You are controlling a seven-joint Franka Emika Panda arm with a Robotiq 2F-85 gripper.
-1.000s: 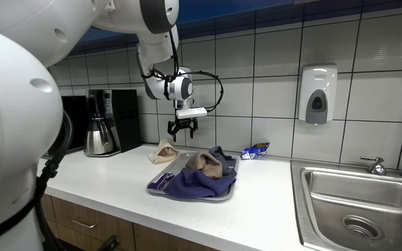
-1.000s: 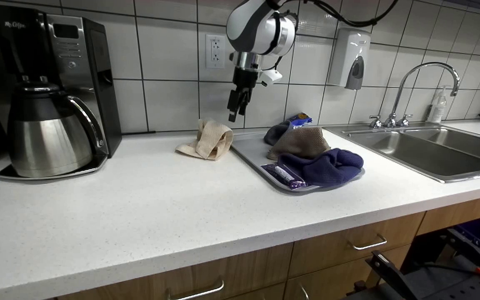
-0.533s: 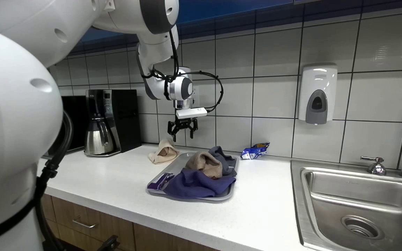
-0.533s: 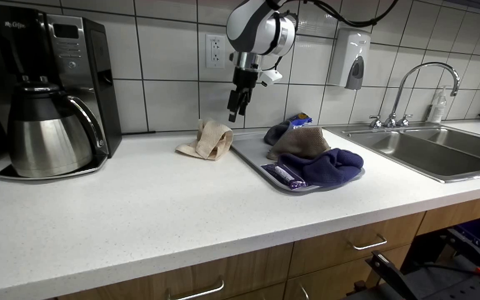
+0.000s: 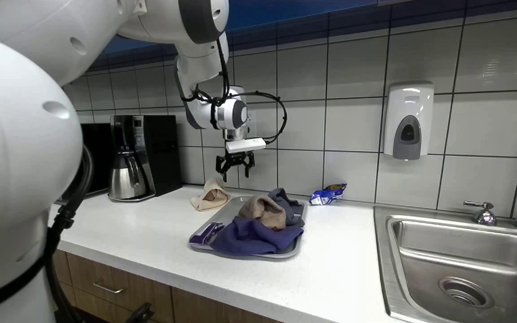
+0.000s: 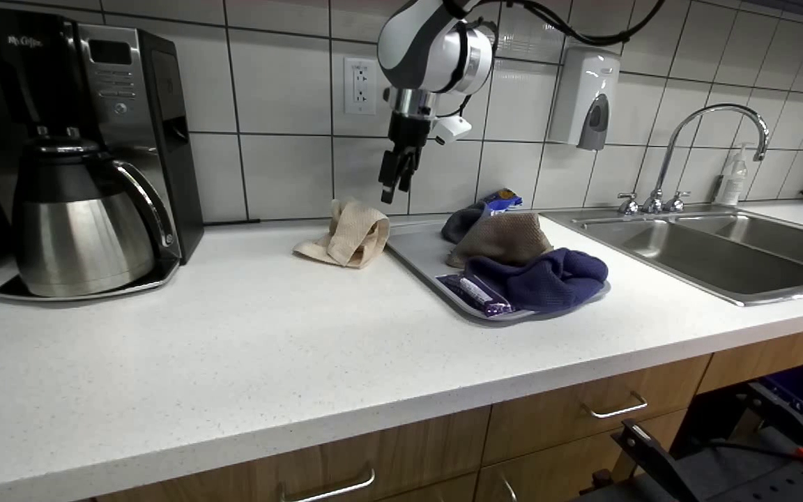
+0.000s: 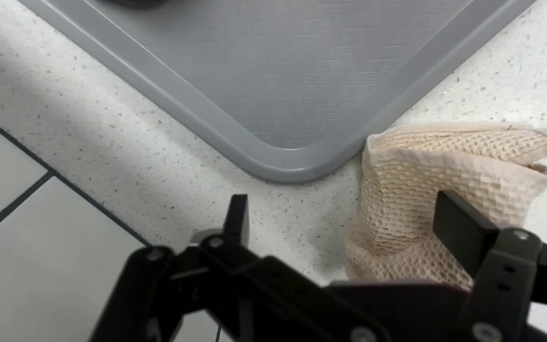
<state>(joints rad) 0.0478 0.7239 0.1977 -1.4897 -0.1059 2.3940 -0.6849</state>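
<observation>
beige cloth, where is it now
In an exterior view, the beige cloth lies on the counter, just left of the tray and right of the coffee maker. In the wrist view, it's at right.

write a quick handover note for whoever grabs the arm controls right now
Gripper: open, holding nothing, above the counter near the beige cloth.
Off the tray: the beige cloth, crumpled right beside one corner, and a blue packet by the tiled wall.
On the tray: brown cloth, purple cloth, blue-grey cloth, purple wrapper.
Done: those three cloths and the wrapper already lie on the tray.
Left: probably the beige cloth, not yet gripped.
</observation>
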